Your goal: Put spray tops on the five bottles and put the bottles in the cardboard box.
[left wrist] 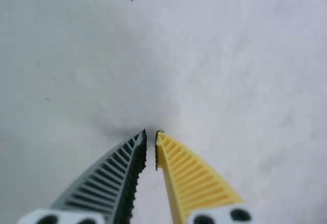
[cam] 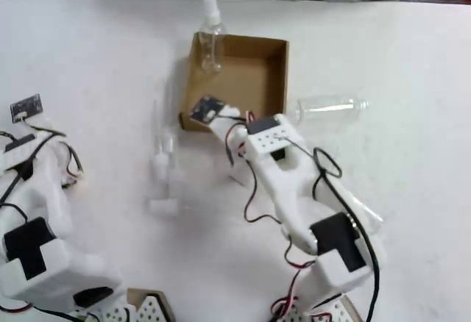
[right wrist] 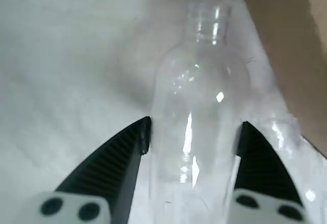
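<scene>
My right gripper point(right wrist: 193, 132) is shut on a clear bottle point(right wrist: 196, 106) with an open neck and no spray top; its black fingers press on both sides. The cardboard box point(right wrist: 286, 35) lies just beside that bottle. In the high view the right arm point(cam: 276, 167) stretches to the front left corner of the cardboard box point(cam: 254, 46). A bottle with a spray top point(cam: 212, 39) stands in the box's far left corner. Another clear bottle point(cam: 327, 109) lies on the table right of the box. My left gripper point(left wrist: 150, 137) is shut with nothing in it, over bare white table.
Pale spray tops point(cam: 160, 164) and a second white piece point(cam: 163, 206) lie left of the right arm. The left arm point(cam: 33, 212) is folded at the near left, with cables around it. The table's far right side is bare.
</scene>
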`<state>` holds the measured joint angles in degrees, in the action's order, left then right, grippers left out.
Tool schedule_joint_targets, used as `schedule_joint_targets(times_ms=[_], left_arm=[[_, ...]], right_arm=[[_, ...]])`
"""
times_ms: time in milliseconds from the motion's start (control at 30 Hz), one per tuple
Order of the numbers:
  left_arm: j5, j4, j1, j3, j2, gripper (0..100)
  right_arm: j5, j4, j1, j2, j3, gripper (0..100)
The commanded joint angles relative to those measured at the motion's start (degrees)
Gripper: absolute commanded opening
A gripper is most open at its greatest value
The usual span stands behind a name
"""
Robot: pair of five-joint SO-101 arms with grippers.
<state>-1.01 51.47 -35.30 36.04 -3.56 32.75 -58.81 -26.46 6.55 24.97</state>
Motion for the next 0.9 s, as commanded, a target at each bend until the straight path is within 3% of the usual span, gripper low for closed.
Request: schedule_joint_targets(times_ms=[0,100,233,300,600,733,867], left_arm=[[-0.8,0.5,-0.6,-2.9,0.2,6],[-0.8,0.6,-0.6,-2.9,0.2,6],[-0.8,0.6,-0.6,-2.9,0.2,6],[-0.8,0.6,-0.6,-2.9,0.2,6],[-0.8,0.6,-0.6,-2.9,0.2,6],[-0.8,0.7,-0.6,-2.9,0.2,6],[-0.8,0.7,-0.6,-2.9,0.2,6]], right_arm=[[0.5,0.3,-2.2,1.5,-2.5,23.0],[0.5,-2.0,-4.6,1.5,-2.3,20.4],[0.0,-5.1,-8.7,0.4,-2.5,3.5],[-0.7,-6.7,-9.4,-1.6,-2.3,2.0],[-20.5,-13.1,-6.4,-14.9,-2.0,1.6],[-32.2,-14.5,-2.5,-15.8,-2.0,2.2],[-38.2,-18.2,-1.5,-15.8,-2.0,2.2]])
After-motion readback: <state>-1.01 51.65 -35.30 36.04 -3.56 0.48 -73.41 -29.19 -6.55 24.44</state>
